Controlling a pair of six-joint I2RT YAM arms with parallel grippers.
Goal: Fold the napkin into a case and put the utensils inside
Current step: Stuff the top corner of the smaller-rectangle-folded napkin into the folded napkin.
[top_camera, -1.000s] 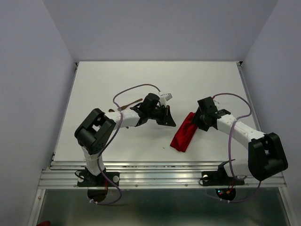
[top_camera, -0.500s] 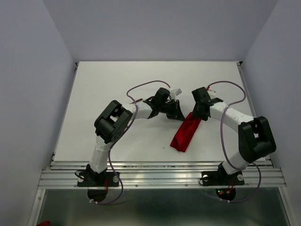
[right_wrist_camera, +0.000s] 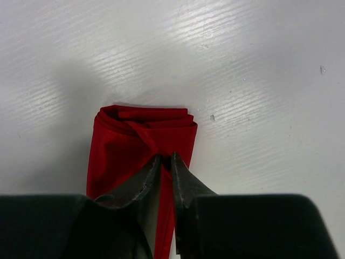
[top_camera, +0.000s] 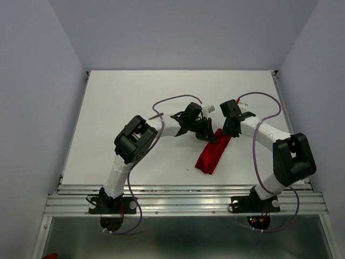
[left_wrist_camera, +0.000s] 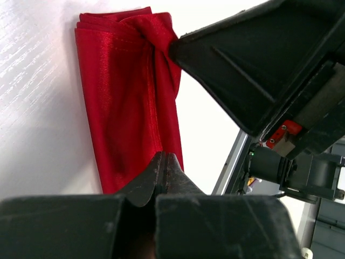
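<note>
One red case (top_camera: 212, 154) is counted; one white table (top_camera: 118, 97) is counted beneath it; two grippers are counted, one left gripper (left_wrist_camera: 163, 162) and one right gripper (right_wrist_camera: 166, 160).

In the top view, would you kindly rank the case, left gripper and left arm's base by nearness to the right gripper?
1. case, pinched by the right gripper.
2. left gripper, just to its left.
3. left arm's base, bottom left, farthest.

The case (top_camera: 214, 152) lies slantwise on the table (top_camera: 124, 91), right of the middle, its near end toward the near edge. The 2 grippers stand at its far end: the right gripper (right_wrist_camera: 166, 158) on that end, the left gripper (left_wrist_camera: 163, 156) just beside it, to the left.
</note>
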